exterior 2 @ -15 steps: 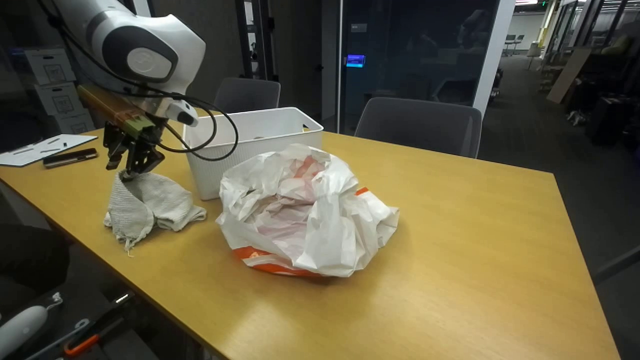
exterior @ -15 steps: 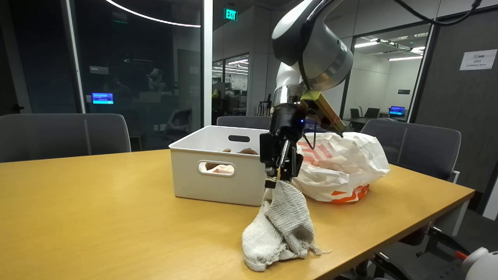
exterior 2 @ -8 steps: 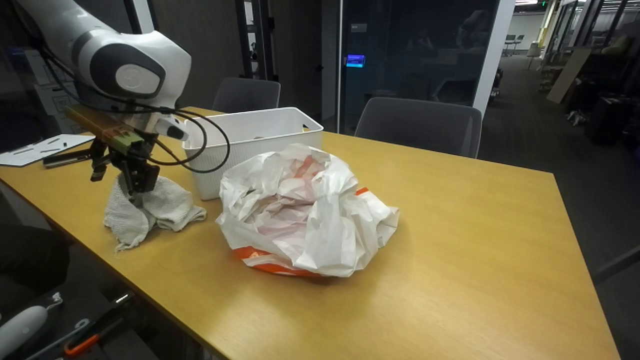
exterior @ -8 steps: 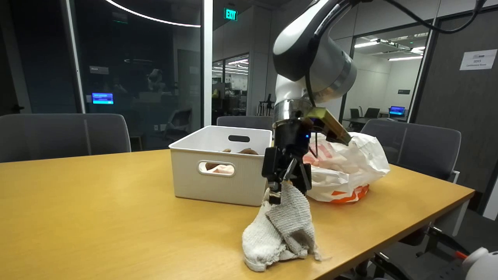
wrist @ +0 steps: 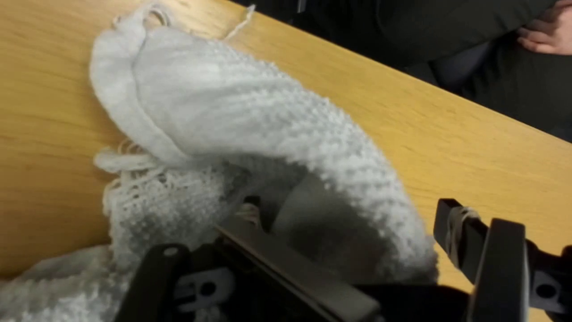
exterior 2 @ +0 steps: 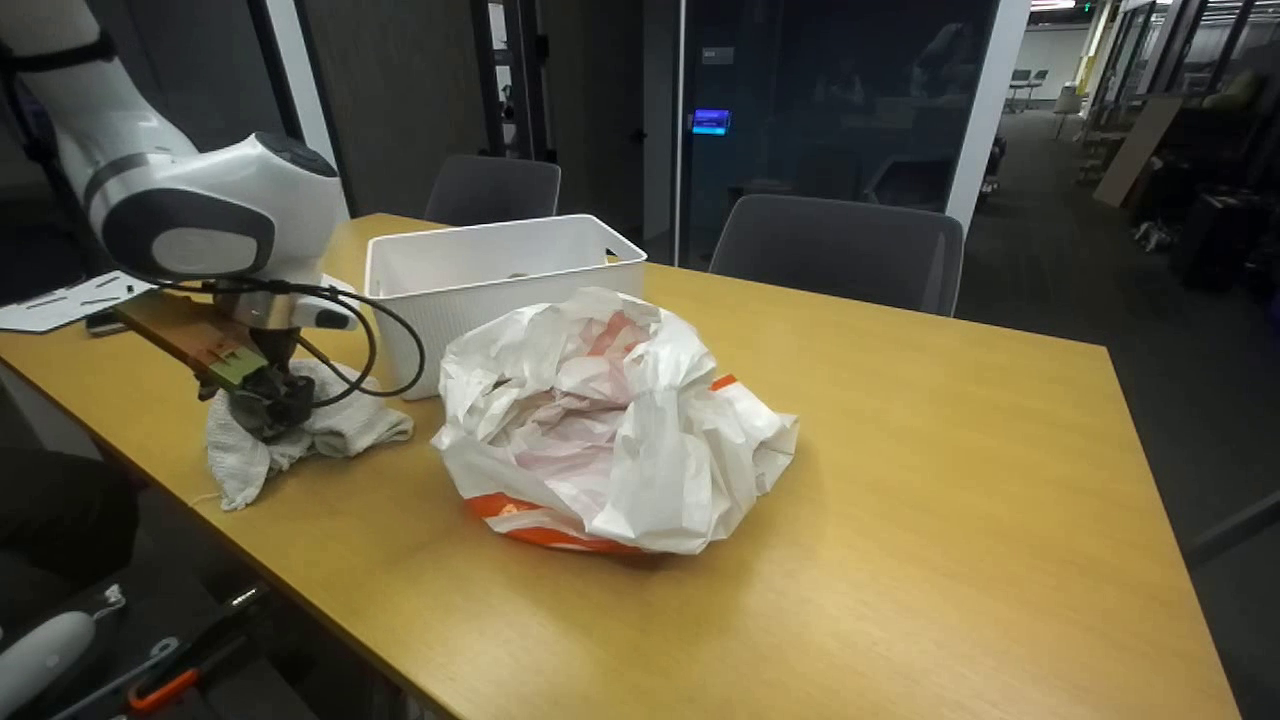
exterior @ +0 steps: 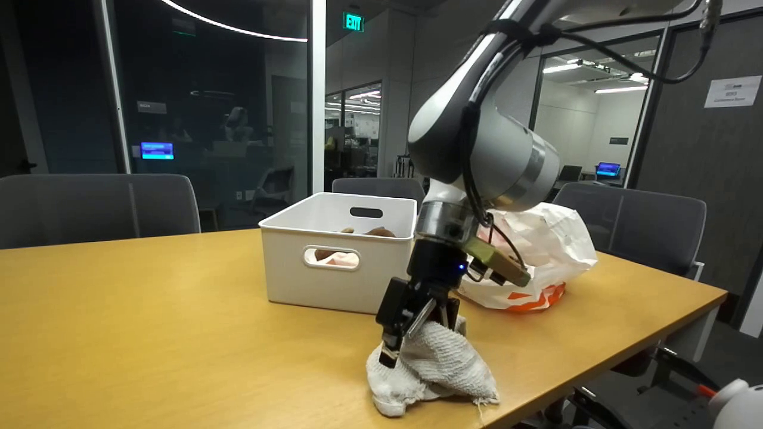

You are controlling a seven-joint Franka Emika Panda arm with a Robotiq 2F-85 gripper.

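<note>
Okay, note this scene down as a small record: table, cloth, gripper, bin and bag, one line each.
Table: yellowish, wood-like top
Cloth: pale, textured, rumpled on the table
Gripper: open, jaws wide apart, part of the cloth between them
Bin: white, upright, with a brown thing and a pinkish thing inside, both too hidden to name
Bag: white plastic with orange markings, crumpled, next to the bin
</note>
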